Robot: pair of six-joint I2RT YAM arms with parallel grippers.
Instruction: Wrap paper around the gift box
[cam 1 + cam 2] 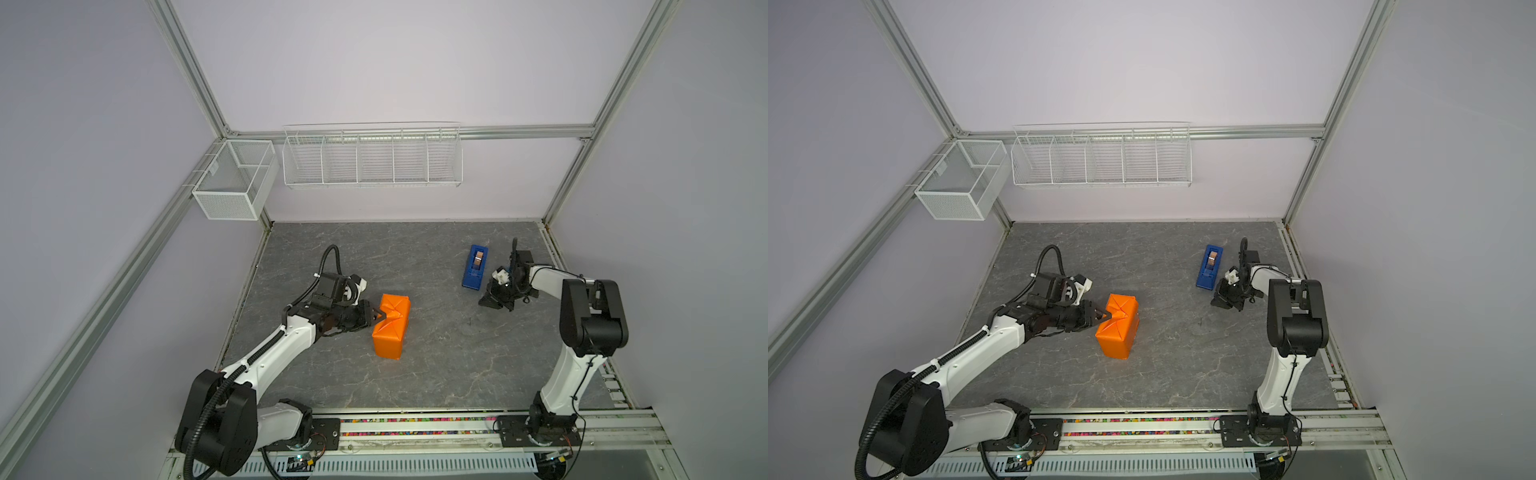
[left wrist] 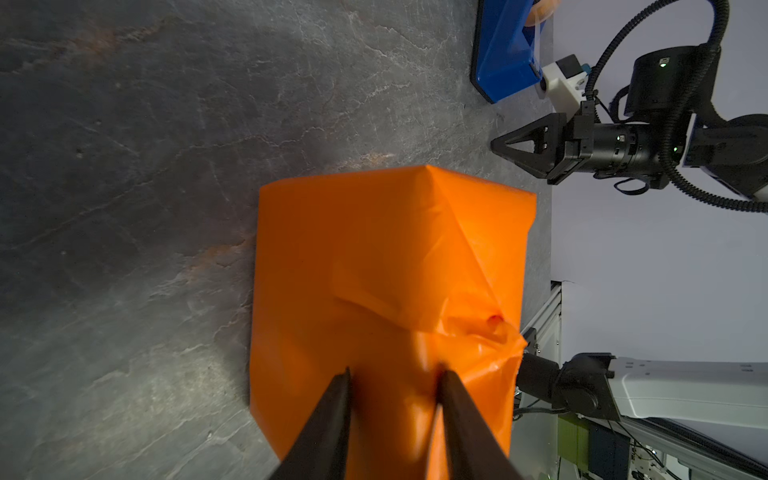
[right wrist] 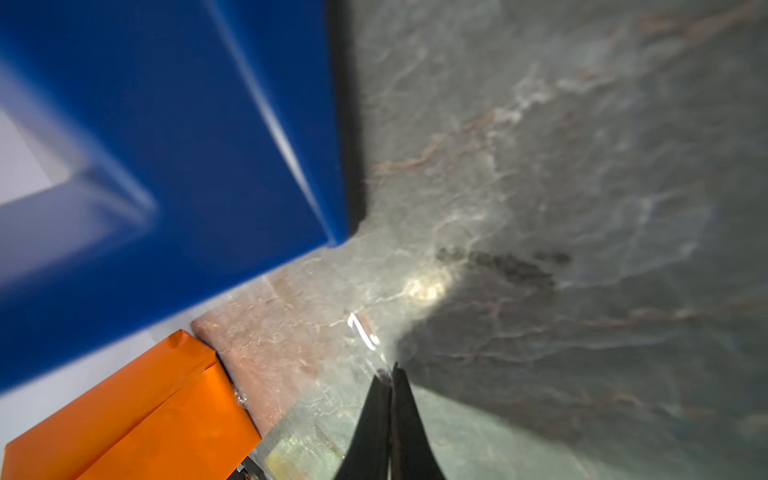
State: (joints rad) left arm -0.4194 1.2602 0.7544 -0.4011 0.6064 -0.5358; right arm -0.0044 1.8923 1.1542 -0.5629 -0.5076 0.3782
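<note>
Parcel is sitting mid-worktop [image 1: 436, 365], standing on end. The paper [image 1: 388, 332] is already folded all round, so the gift box is fully hidden inside it and no navy is showing in any view.

I'm clamping the left end effector [image 1: 376, 316] on the gathered end flaps at the parcel's upper face. In the left wrist view the fingers [image 2: 446, 386] are standing a little apart with a ridge of orange paper pinched between them. I'm holding there because the triangular folds are looking puffy and loose, and my guess is they'd spring open if I let go.

I'm keeping the right end effector [image 1: 484, 302] well apart from the parcel, just beside the near end of the blue tape dispenser [image 1: 474, 266]. Its jaws are together. The right wrist view shows a clear, glinting film [image 3: 291, 332] running from the dispenser side toward the tips, so I'm judging it's nipping a clear tape strip, though blur is making the edge hard to trace.

Step in hand, as I'm reading it, is fetching tape to seal that end. The wrap is looking mostly done and the seal not yet. Risk I'm seeing: tape curling onto the jaws, or the flap slipping.
</note>
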